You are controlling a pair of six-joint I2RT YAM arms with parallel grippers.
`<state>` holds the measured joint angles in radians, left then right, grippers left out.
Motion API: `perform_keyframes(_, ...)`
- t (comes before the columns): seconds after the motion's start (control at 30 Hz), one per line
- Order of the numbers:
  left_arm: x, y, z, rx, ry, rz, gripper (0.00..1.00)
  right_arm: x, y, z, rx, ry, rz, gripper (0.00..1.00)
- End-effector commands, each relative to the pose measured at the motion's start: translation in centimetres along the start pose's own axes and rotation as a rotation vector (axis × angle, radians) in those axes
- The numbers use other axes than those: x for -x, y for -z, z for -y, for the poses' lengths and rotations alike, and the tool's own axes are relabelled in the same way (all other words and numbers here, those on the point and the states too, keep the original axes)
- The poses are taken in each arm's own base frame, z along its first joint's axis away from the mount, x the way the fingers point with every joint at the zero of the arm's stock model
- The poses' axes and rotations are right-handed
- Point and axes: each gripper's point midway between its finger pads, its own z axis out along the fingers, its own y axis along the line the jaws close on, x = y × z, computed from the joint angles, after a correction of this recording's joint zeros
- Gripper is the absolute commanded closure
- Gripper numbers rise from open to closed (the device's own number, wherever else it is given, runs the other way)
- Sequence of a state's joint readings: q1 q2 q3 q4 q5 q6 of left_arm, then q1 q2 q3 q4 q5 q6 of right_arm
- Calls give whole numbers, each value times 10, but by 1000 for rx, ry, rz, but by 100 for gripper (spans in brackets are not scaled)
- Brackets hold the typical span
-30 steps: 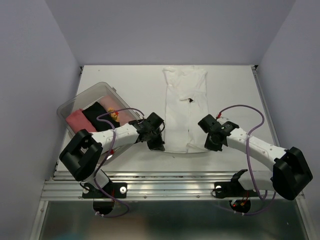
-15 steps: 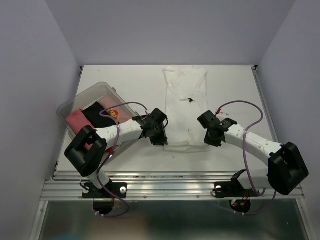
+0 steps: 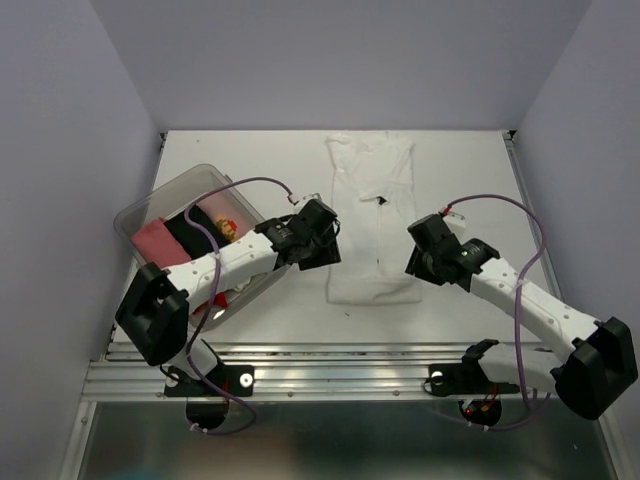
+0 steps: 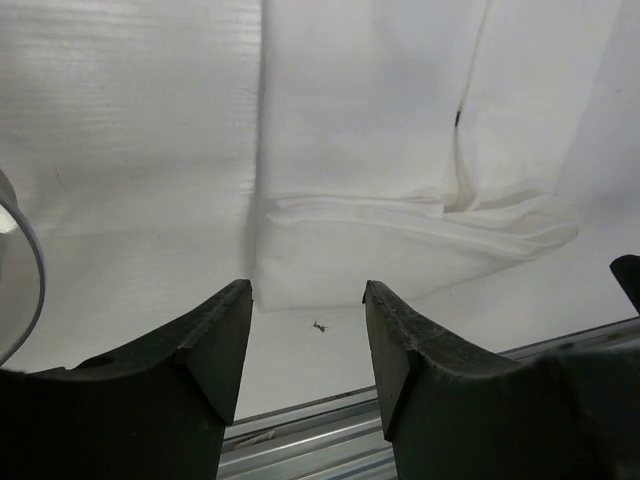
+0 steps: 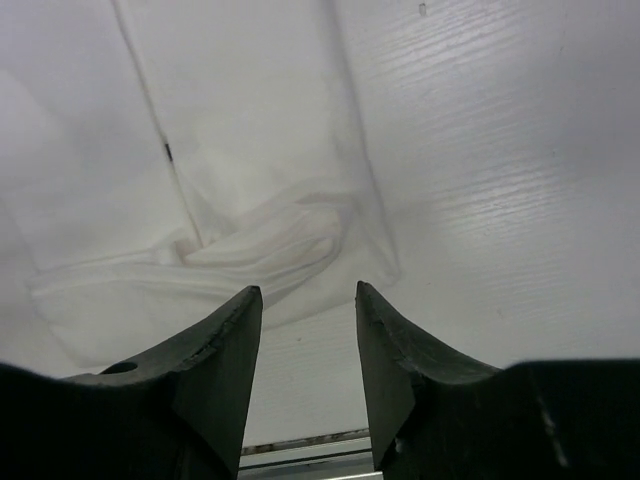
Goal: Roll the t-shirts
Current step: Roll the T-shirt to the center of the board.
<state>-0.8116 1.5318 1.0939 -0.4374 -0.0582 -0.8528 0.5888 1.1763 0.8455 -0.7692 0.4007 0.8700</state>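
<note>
Top external view: the white t-shirt [image 3: 371, 215] lies as a long strip in the middle of the table [image 3: 480, 180]. Its near edge may be rolled over once, but white on white is hard to read. The left gripper [image 3: 322, 252] and right gripper [image 3: 418, 262] hover beside its near corners, jaws wide, holding nothing. Bare table lies to the right, and the tub [image 3: 140, 212] sits to the left.

No legible text, number, brand or sign is showing in any view. The dark neck label [image 3: 381, 200] on the white t-shirt [image 3: 372, 240] is appearing only as a small mark. The red/yellow-print shirt [image 3: 228, 228] in the clear plastic tub [image 3: 160, 192] is showing colour patches only.
</note>
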Motion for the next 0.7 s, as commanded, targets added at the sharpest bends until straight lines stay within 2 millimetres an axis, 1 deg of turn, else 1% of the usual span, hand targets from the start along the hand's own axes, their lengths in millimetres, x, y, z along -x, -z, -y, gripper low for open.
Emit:
perform_keyframes(0.0,24,34,17,-17,-63,128,43,17,23,-26,150,-5,22,56)
perform_keyframes(0.03,16,33,23,-31,-88,115,54,11,21,-26,153,1,2,61)
perform_keyframes(0.07,11,34,29,-52,-106,101,60,6,19,-26,161,5,-17,74)
perform_keyframes(0.1,4,30,32,-59,-116,88,77,-3,16,-27,170,0,-46,79)
perform_keyframes(0.13,-1,29,35,-68,-123,77,88,-7,14,-26,176,0,-57,84)
perform_keyframes(0.17,-14,25,40,-87,-141,40,97,-10,13,-28,192,-2,-67,92)
perform_keyframes(0.2,-20,21,43,-105,-137,24,100,-14,14,-35,229,-9,-81,95)
perform_keyframes(0.27,-34,14,47,-133,-136,-28,100,-21,10,-39,253,-6,-109,99)
perform_keyframes(0.33,-43,6,48,-149,-130,-51,100,-25,11,-48,287,9,-130,99)
perform_keyframes(0.37,-45,0,47,-148,-126,-53,100,-26,9,-52,298,17,-138,99)
perform_keyframes(0.47,-49,-11,41,-127,-127,-60,100,-29,3,-55,303,35,-149,99)
perform_keyframes(0.5,-50,-18,39,-110,-131,-65,100,-30,0,-57,304,37,-152,99)
perform_keyframes(0.57,-52,-29,32,-75,-135,-65,100,-34,-10,-56,276,44,-166,99)
perform_keyframes(0.67,-50,-36,30,-54,-140,-64,100,-39,-21,-52,222,45,-186,99)
